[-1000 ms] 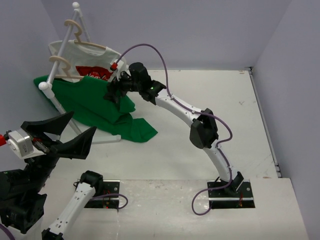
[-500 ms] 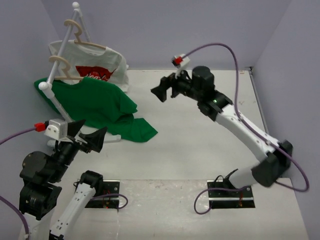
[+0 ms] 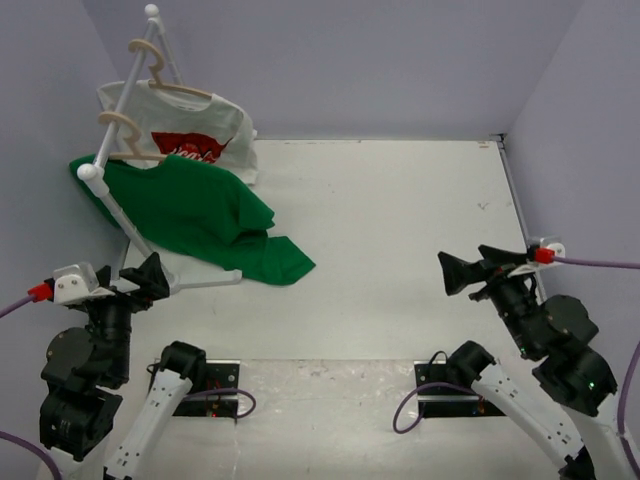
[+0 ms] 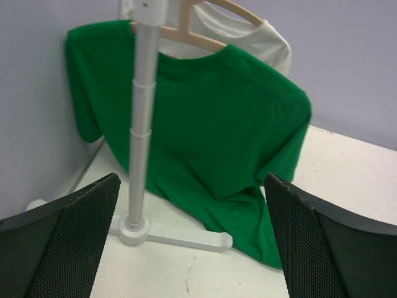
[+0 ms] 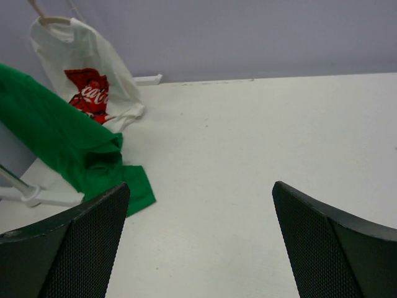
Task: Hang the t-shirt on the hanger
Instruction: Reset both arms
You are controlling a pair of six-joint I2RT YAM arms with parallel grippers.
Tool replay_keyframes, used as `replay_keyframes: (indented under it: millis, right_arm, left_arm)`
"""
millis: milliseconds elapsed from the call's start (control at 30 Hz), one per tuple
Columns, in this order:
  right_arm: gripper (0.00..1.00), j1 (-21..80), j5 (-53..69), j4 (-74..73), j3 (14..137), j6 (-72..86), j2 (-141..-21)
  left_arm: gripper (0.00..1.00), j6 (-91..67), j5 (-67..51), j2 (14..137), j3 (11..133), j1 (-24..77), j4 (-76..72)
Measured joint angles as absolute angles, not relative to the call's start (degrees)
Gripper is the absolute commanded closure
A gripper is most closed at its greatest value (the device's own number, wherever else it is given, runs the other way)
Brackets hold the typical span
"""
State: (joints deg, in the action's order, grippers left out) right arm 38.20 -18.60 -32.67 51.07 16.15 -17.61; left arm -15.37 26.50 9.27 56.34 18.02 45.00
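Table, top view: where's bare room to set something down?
Free: the table right of the green t-shirt, out to the right wall, front to back. Crowded: far-left corner, with the rack, white t-shirt and trailing green hem.

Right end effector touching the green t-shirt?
Apart. Top view: right end effector hangs open near the right edge, bare tabletop between it and the green t-shirt.

The t-shirt [image 3: 185,205] is plain green, the hanger [image 4: 198,41] pale beige. The other shirt [image 3: 215,120] is white with red. My fingers [image 4: 68,242] are black.

Green t-shirt [image 3: 190,205] hangs draped on beige hanger [image 4: 198,41]
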Motion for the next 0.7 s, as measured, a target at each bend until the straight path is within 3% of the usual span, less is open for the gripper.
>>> replay_keyframes:
  millis: [233, 700]
  right_arm:
    - [0.01, 38.2, -26.83, -43.84, 52.64, 17.56, -7.65]
    - [0.01, 38.2, -31.24, -47.28, 52.64, 19.26, -4.11]
  left_arm:
    - [0.0, -13.36, 34.53, 7.45, 56.28, 18.34, 44.9]
    - [0.0, -11.87, 30.98, 3.01, 54.24, 19.18, 43.08]
